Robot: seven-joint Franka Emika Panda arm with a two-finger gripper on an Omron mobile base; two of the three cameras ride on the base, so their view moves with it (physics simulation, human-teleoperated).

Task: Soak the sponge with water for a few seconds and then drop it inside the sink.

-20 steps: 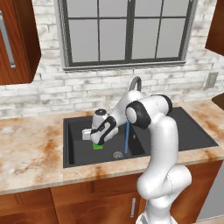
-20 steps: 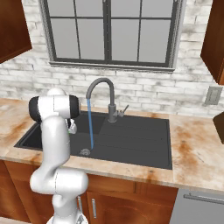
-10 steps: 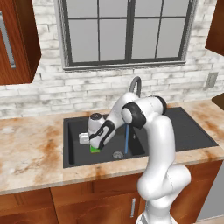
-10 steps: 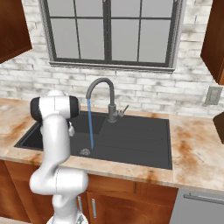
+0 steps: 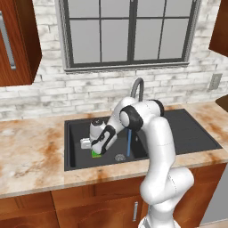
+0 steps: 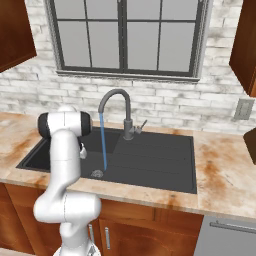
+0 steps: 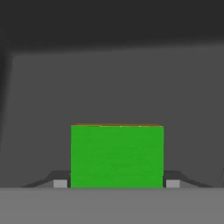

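Note:
The bright green sponge (image 5: 96, 153) hangs low in the left part of the dark sink (image 5: 75, 160), just above its floor, with my gripper (image 5: 95, 149) shut on it. In the hand view the sponge (image 7: 117, 155) stands between my two fingertips (image 7: 60, 183), its yellowish edge on top, and the gripper (image 7: 117, 183) faces the sink's dark wall. The thin blue stream of water (image 5: 129, 143) falls from the faucet spout to the right of the sponge and does not touch it. From the right base view the water (image 6: 103, 145) runs down beside the round drain (image 6: 97, 173), and my arm hides the hand.
The curved grey faucet (image 6: 117, 100) stands behind the sink (image 6: 150, 160), with the flat drainboard (image 5: 191, 133) to the right. Marbled counter (image 5: 31, 156) surrounds the basin. A brick wall and window lie behind. The drain (image 5: 119, 156) is right of the sponge.
My hand has sunk lower into the left of the basin with the sponge still held. The water keeps running.

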